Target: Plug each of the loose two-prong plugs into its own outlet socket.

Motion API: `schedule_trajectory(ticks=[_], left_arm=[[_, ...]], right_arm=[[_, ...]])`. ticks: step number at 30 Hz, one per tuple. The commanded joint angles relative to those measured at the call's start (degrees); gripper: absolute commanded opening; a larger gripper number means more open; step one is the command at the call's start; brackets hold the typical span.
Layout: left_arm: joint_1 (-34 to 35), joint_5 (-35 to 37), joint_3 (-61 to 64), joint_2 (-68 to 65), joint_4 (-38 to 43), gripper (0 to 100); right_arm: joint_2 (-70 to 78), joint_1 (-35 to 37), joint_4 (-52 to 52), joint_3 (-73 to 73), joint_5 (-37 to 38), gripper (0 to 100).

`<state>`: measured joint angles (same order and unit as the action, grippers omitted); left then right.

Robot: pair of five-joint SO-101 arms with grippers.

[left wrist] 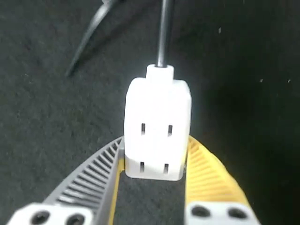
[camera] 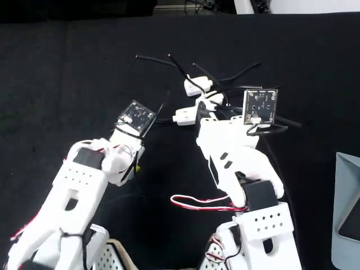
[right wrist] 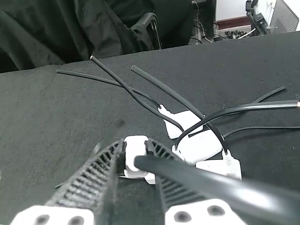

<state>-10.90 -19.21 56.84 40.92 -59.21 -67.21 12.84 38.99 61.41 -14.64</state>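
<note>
While left hand (left wrist: 155, 149) grips one socket (left wrist: 157, 105), right hand (right wrist: 136, 146) grips one piece (right wrist: 133, 168).

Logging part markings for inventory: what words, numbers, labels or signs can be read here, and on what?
No readable text anywhere.
Outlet socket in the left gripper: bare slots, no print.
Plug in the right gripper: plain white.
Wrist camera board: any marks too small to read.
</note>
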Motion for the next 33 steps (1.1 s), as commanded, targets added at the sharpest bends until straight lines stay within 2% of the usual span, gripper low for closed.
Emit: schedule_trajectory(ticks=[1,10,15,17,21,24,28,33], left_arm=[[-0.66,0.7,-8.57,-9.49,1.32,3],[-1.8,0.7,-18.68,-28.57,1.41,3],[-6.11,0.53,-18.86,-32.09,0.44,4],[-6.99,0.7,-19.56,-32.09,-1.41,9],[-5.58,3.96,-21.49,-29.71,-4.22,20],[-4.44,4.31,-21.58,-25.58,-5.54,24],[-3.82,4.57,-21.58,-17.76,-9.49,25],[0.66,4.66,-20.0,-7.65,-12.84,25]], right_arm=[[-0.4,0.53,-0.26,-0.57,0.62,1.1],[-0.4,0.53,-0.26,-0.57,0.62,1.1],[-0.4,0.53,0.0,-0.57,0.62,1.1],[-0.4,0.53,0.09,-0.57,0.62,1.1],[-0.4,0.53,0.09,-0.48,0.62,1.1],[-0.4,0.53,0.18,-0.48,0.62,1.1],[-0.4,0.62,1.49,-0.75,0.62,1.1],[-0.4,2.2,3.96,-1.01,0.97,1.1]])
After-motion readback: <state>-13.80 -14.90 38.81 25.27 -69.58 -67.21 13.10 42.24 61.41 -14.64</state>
